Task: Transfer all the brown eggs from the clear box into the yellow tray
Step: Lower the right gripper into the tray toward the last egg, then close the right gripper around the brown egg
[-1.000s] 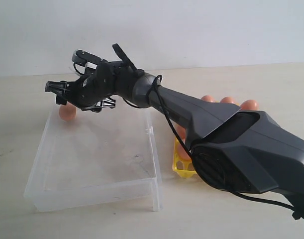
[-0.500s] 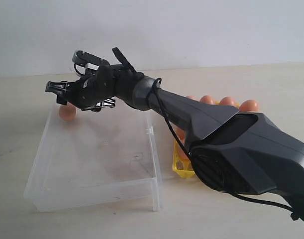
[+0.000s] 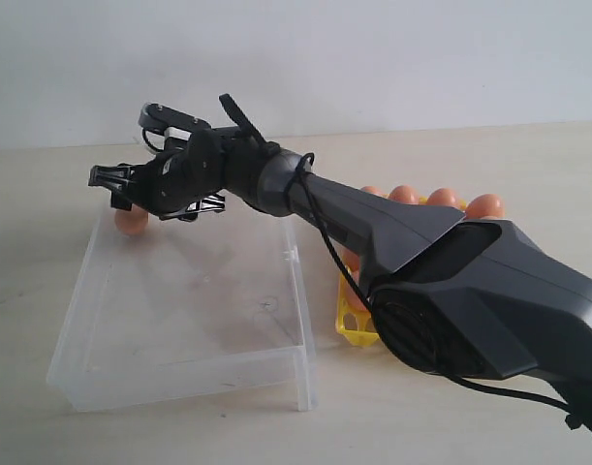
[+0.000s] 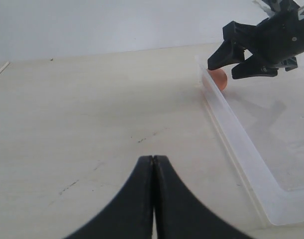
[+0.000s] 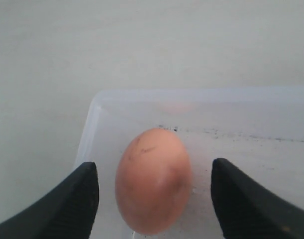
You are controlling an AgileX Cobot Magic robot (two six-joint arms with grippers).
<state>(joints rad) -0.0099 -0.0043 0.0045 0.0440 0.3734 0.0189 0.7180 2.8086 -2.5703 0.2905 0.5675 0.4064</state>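
Straddling the egg: the right gripper (image 3: pixel 109 189) hangs with its fingers spread wide, one on either side of a brown egg (image 5: pixel 152 181); neither finger touches the shell, and nothing is held.
Egg's place: between the spread fingers and just beneath them, lying on the floor of the clear box (image 3: pixel 179 373), in the corner just beyond the fingertips.
Box contents: this is the only egg seen in it; the floor back along the arm shows bare.
Yellow tray (image 3: pixel 354 329): well behind the gripper, beside the box and mostly hidden by the arm; a few eggs in the tray (image 3: pixel 441 197) show above the arm, but the number cannot be told.
Left gripper (image 4: pixel 153 164): fingers pressed together, empty, over the bare table (image 4: pixel 92 109) well away from the egg and outside the box wall.
Step in hand: by the look of it, lining up the grasp on what seems the final egg in the box.
Next move calls for: lowering a little so the pads meet the egg's widest part, then closing gently and evenly. The shell is smooth and round, so an off-centre squeeze could pop it toward the near wall.
Afterwards: lift clear of the wall and carry back to a free cup.
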